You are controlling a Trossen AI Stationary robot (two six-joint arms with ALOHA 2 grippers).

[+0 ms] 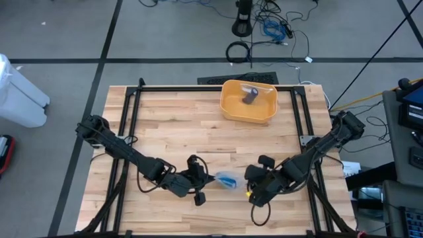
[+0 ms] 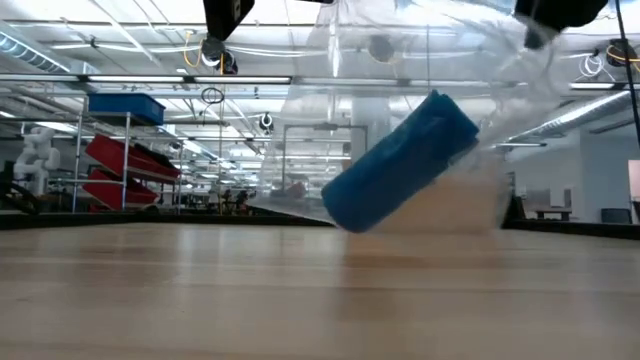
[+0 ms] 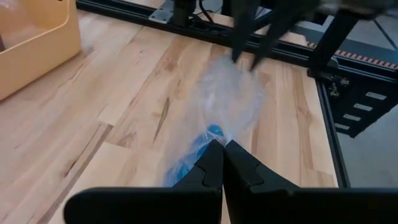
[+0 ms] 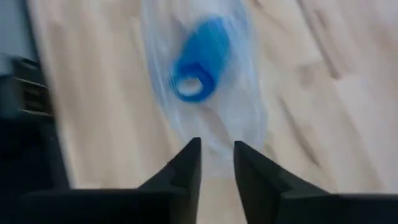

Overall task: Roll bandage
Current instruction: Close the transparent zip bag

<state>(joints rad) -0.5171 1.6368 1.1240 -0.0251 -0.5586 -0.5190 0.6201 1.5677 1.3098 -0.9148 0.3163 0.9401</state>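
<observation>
Blue bandage roll (image 1: 227,180) sits inside a clear plastic bag (image 3: 231,93), held up at six o'clock above the wooden table (image 1: 192,125), right between the two grippers. Left gripper (image 3: 222,148) is at the bag's nine o'clock side, jaws clenched on the edge of the plastic. Right gripper (image 4: 217,155) comes in from three o'clock, fingers (image 4: 186,163) a little apart with the bag's far edge in the gap; whether it grips, can't tell. Low view: roll tilted. Yellow bin (image 1: 249,102) waits at twelve o'clock.

Open industrial lab: shelving racks (image 2: 120,170), ceiling strip lights (image 2: 150,80).
</observation>
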